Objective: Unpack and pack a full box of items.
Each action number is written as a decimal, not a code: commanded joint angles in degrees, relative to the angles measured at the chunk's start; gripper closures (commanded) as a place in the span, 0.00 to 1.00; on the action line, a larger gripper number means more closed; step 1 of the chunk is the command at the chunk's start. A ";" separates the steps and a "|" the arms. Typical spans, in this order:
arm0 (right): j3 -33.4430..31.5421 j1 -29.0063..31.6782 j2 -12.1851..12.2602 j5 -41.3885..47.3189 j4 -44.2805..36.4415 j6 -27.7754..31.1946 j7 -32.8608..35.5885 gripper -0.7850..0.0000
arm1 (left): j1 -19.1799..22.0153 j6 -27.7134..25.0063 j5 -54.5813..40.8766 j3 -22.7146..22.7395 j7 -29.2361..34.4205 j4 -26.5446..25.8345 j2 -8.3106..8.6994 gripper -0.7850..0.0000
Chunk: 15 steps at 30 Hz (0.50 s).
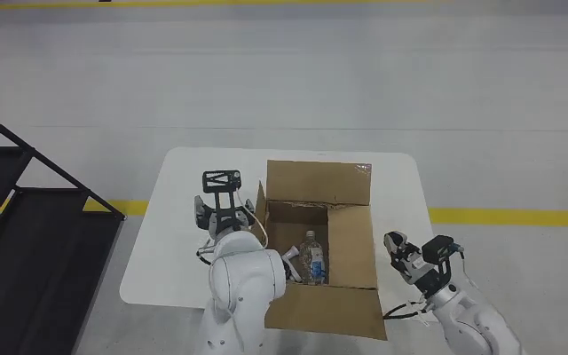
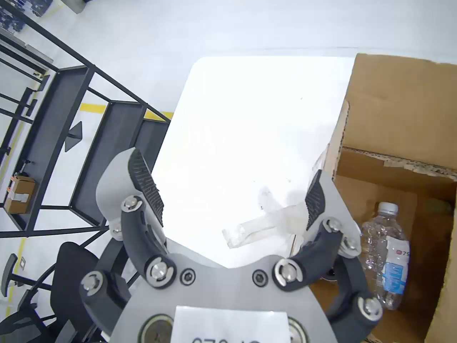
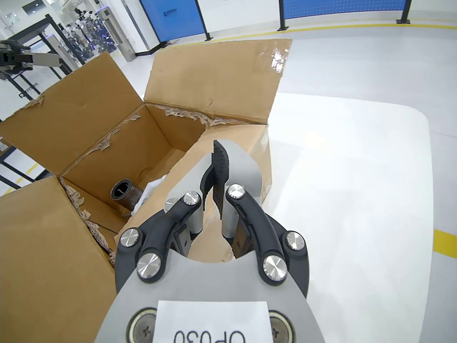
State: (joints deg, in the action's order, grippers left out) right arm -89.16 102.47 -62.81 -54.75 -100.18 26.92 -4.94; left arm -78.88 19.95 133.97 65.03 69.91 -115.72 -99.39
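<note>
Two hands are present, neither carrying anything. The left hand (image 2: 228, 187) hangs released, jaws wide, over the table (image 1: 186, 231) just left of the open cardboard box (image 1: 319, 182). A translucent plastic piece (image 2: 257, 228) sits under it near one pad; contact cannot be determined. The right hand (image 3: 218, 165) is clenched on nothing, above the box's right flap. Inside the box lie a clear water bottle (image 1: 311, 257), cap toward the far side, and a dark cylinder (image 3: 123, 191).

Unpacking is judged unfinished.

Risks:
- The left hand stands close to the left wall, so a descent there could catch the torn flap and drag the box.
- The thin bottle could buckle or slip under a hard squeeze.
- The right hand, entering clenched, would only shove items.
</note>
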 commanded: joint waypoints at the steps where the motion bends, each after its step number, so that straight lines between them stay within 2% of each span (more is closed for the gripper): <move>1: -0.37 0.57 0.01 -0.04 0.33 -0.22 -0.08 1.00 | 0.01 0.14 -0.37 -0.50 -0.56 -0.25 0.01 0.00; 5: -0.57 1.49 -0.06 0.25 1.17 -0.42 -0.40 1.00 | 0.29 -0.23 -4.46 -2.83 -1.27 -1.67 0.07 0.00; 11: 0.31 1.31 -0.21 -0.42 0.48 -0.37 -0.35 1.00 | 0.37 -4.81 -5.06 -7.45 -2.87 -0.93 0.75 0.00; 15: 1.34 -0.35 -0.09 -3.46 -1.79 1.27 1.94 1.00 | -0.23 -4.81 -6.25 -7.77 -1.53 -0.93 1.09 0.00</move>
State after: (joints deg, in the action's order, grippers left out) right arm -88.10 102.63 -62.94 -57.34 -101.43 27.81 -3.66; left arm -78.93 15.17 128.29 57.20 67.99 -116.58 -98.38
